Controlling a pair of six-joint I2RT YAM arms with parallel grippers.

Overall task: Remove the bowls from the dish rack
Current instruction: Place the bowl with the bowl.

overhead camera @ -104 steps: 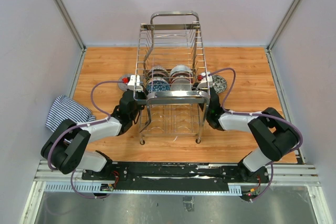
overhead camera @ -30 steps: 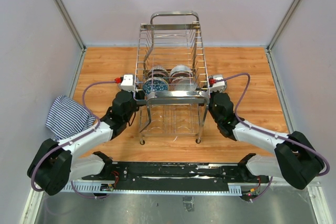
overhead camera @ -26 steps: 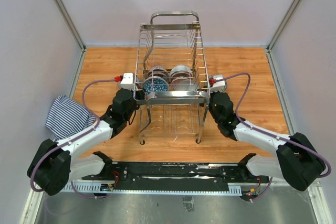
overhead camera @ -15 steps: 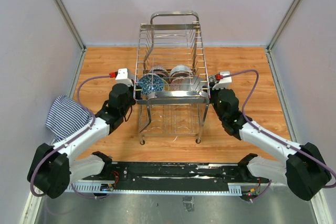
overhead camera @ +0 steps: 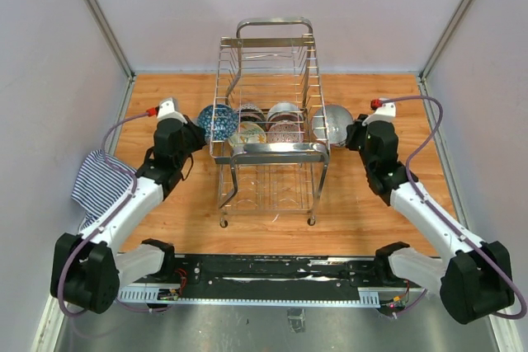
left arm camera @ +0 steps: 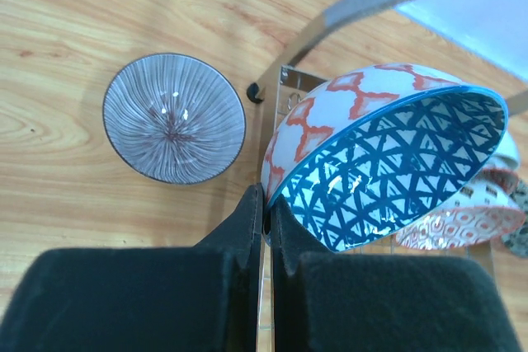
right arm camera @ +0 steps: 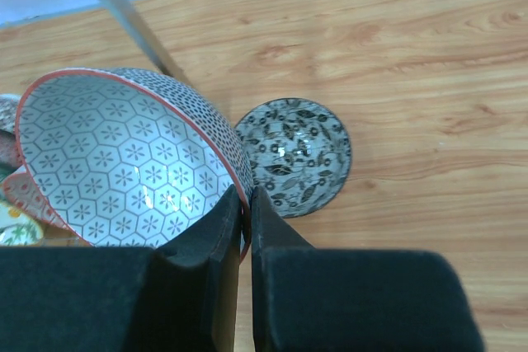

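— Two changes since half a second ago, is that right?
— Yes. The dish rack [overhead camera: 271,133] stands mid-table as before, but both arms have swung outward from its near end. The left gripper [left arm camera: 266,200] pinches the rim of a blue-lattice bowl [left arm camera: 394,172], white and red outside, now halfway across the rack's left wall. The right gripper [right arm camera: 246,200] pinches a hexagon-patterned bowl [right arm camera: 124,162] with a red rim, outside the right wall.
— And the rest?
— The other bowls [overhead camera: 285,131] remain in the rack. On the table [overhead camera: 388,195] rest a purple-striped bowl [left arm camera: 174,118] on the left and a dark floral bowl [right arm camera: 293,157] on the right.
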